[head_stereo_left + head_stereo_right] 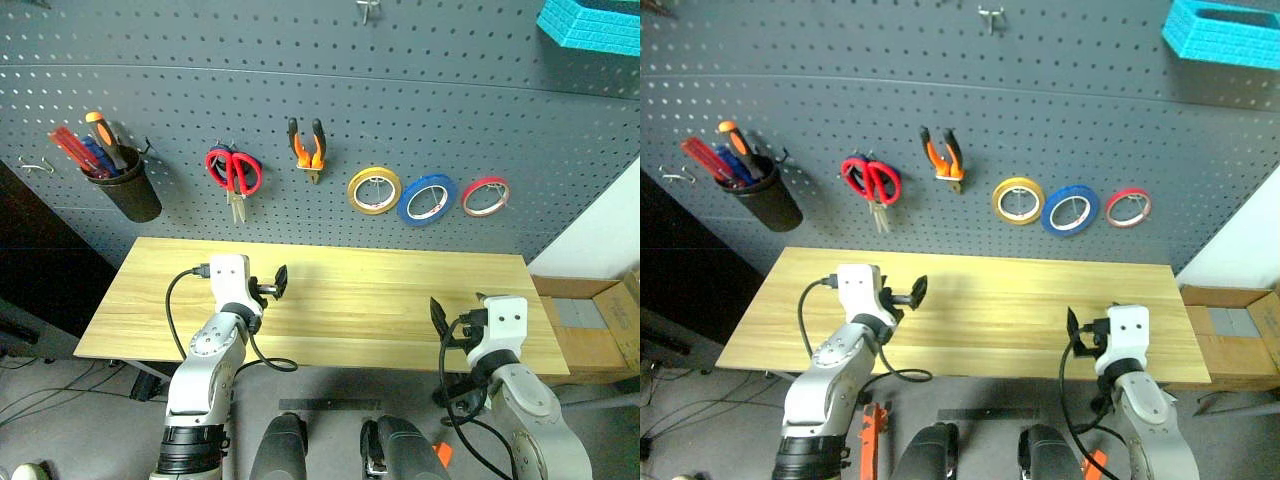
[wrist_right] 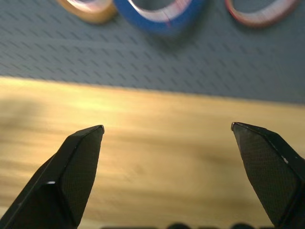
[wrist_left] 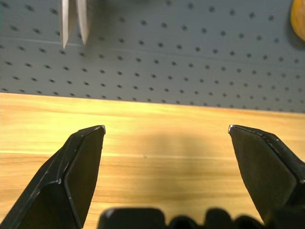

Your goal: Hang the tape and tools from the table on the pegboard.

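Note:
On the dark grey pegboard [image 1: 300, 90] hang the red-handled scissors [image 1: 233, 172], the orange-and-black pliers [image 1: 306, 148] and the blue tape ring [image 1: 427, 198]. The slim red-handled screwdriver [image 1: 68, 145] stands in a black cup [image 1: 130, 190] at the board's left. Below, the light wood table [image 1: 380, 300] lies bare. My left gripper [image 1: 272, 287] hovers open over the table's left part, below the scissors, with nothing between its fingers [image 3: 81, 167]. Near the front right edge my right gripper [image 1: 440, 322] is open and holds nothing, facing the blue tape [image 2: 162, 12].
A yellow roll [image 1: 374, 190] and a red-pink roll [image 1: 485, 196] flank the blue tape. The cup also holds an orange screwdriver [image 1: 100, 130] and a blue one. A cyan basket [image 1: 590, 25] sits at the board's top right. A cardboard box [image 1: 590, 320] stands right of the table.

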Tool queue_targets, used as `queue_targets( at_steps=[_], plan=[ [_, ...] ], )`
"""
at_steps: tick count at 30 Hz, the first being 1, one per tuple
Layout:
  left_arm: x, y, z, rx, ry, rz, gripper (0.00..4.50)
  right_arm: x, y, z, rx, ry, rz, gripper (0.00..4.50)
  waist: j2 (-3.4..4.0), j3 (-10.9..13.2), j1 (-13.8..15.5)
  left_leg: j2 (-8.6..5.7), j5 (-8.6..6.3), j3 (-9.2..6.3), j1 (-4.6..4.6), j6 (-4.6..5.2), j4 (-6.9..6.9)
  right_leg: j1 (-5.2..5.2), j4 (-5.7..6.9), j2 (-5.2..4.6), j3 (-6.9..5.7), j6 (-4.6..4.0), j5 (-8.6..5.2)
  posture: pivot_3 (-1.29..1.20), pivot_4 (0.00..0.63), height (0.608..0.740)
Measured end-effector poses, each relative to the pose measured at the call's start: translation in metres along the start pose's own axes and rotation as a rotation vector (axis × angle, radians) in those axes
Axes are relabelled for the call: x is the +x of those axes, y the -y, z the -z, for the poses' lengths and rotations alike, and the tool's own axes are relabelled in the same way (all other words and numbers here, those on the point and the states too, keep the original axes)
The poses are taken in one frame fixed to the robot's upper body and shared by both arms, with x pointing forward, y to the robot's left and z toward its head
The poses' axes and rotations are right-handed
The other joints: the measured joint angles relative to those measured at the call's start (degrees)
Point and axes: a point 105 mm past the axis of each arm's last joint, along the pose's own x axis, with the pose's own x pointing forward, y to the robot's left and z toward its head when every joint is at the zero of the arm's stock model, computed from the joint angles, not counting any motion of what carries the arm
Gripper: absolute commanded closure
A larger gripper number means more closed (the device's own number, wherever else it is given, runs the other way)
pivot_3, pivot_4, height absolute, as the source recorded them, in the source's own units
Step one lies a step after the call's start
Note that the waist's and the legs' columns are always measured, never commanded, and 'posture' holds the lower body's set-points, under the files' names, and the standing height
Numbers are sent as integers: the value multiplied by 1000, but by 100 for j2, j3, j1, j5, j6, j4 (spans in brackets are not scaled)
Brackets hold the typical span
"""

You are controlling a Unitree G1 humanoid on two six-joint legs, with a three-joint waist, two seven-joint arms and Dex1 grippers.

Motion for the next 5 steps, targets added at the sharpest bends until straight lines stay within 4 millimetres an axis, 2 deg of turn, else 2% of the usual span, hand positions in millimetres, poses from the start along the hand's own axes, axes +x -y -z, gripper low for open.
queue_targets(
  at_steps=[5],
  plan=[
    [5, -8, 7, 47, -34, -29, 42, 2, 13, 5, -9, -18, 70, 0, 11, -54, -6, 1, -1, 3, 0, 0, -4, -3, -1, 4, -2, -2, -2, 57, 139, 740]
  ],
)
